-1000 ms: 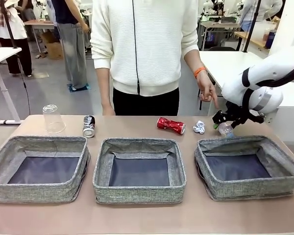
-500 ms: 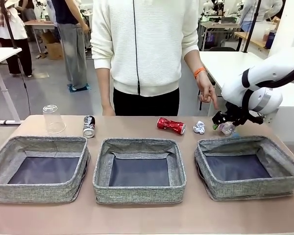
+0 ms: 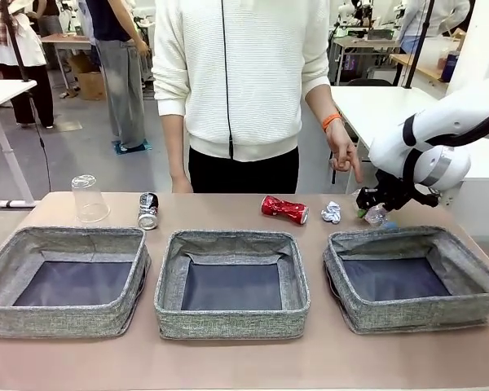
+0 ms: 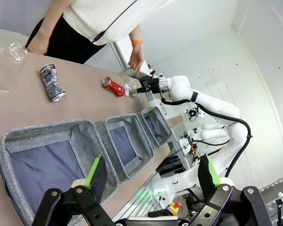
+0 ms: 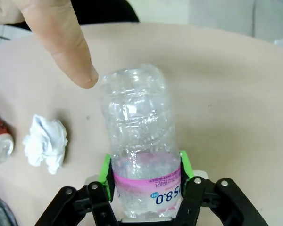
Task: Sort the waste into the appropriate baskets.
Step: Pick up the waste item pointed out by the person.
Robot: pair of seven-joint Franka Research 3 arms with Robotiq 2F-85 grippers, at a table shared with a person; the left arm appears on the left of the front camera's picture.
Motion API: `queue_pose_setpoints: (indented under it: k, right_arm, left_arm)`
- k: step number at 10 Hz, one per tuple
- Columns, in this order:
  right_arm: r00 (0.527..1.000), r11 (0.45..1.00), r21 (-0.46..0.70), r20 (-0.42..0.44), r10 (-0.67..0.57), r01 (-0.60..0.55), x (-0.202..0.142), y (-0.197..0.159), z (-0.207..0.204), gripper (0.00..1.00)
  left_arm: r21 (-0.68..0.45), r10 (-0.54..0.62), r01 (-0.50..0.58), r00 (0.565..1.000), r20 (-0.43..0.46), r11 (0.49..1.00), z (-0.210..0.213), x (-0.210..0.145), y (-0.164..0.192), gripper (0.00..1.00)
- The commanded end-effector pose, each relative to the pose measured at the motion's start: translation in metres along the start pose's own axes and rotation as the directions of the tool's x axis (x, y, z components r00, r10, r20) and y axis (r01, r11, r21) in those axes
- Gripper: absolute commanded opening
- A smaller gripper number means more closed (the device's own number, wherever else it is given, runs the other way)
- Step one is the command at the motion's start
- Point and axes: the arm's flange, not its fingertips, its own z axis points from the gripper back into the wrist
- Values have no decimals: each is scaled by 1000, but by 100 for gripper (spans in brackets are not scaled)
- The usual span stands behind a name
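Across the table in the front view, the right gripper [image 3: 371, 208] pinches the bottle [image 3: 380, 217] just behind the right basket [image 3: 342, 269], near the person's pointing hand [image 3: 342, 151]. The paper ball [image 3: 332, 213], red can [image 3: 284, 208], dark can [image 3: 147, 210] and upturned cup [image 3: 89, 198] lie along the far side.

From the left wrist, the left gripper [image 4: 150, 162] stands spread wide high above the table's height.

From the right wrist, green pads [image 5: 105, 169] press the bottle's pink label on both sides, with a fingertip [image 5: 82, 70] just beside its far end.

Clear pink-labelled bottle [image 5: 139, 141], clamped in right gripper [image 5: 145, 167], behind the rightmost basket [image 3: 416, 314].
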Motion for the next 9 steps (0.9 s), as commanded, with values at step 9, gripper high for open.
queue_pose_setpoints:
  k: [9]
  right_arm:
    - [992, 992, 18, -12, -126, 126, -4, -19, 14, 0]
  left_arm:
    - [-17, -22, 22, 1000, 14, 1000, 0, 1, -2, 100]
